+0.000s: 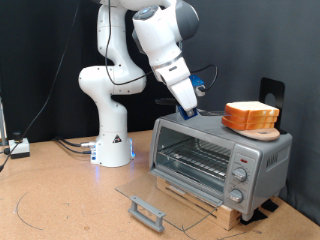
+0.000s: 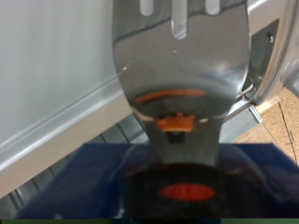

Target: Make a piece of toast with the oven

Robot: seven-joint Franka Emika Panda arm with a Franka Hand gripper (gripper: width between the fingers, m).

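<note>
One arm is at work, and its pincer [image 1: 189, 108] hangs low over the roof of the oven [image 1: 258, 158], close to the roof's end on the exterior view's left and seemingly just off the metal. Its fingers are about half apart, closed on something: the wrist view is filled by a shiny slotted metal blade [image 2: 179, 65] with blurred orange glints on it. The oven's glass door [image 1: 160, 198] is dropped flat onto the desk [image 1: 60, 200], and the wire rack [image 1: 196, 152] inside looks bare. No piece of toast can be made out lying on its own; the only bread in sight is the stack of slices [image 1: 250, 114] on a round wooden board [image 1: 262, 132] on the oven's roof. That stack lies to the exterior view's right of the pincer, at about the same height and near but apart from it, with its flat faces level. The oven's mouth lies below the pincer.
</note>
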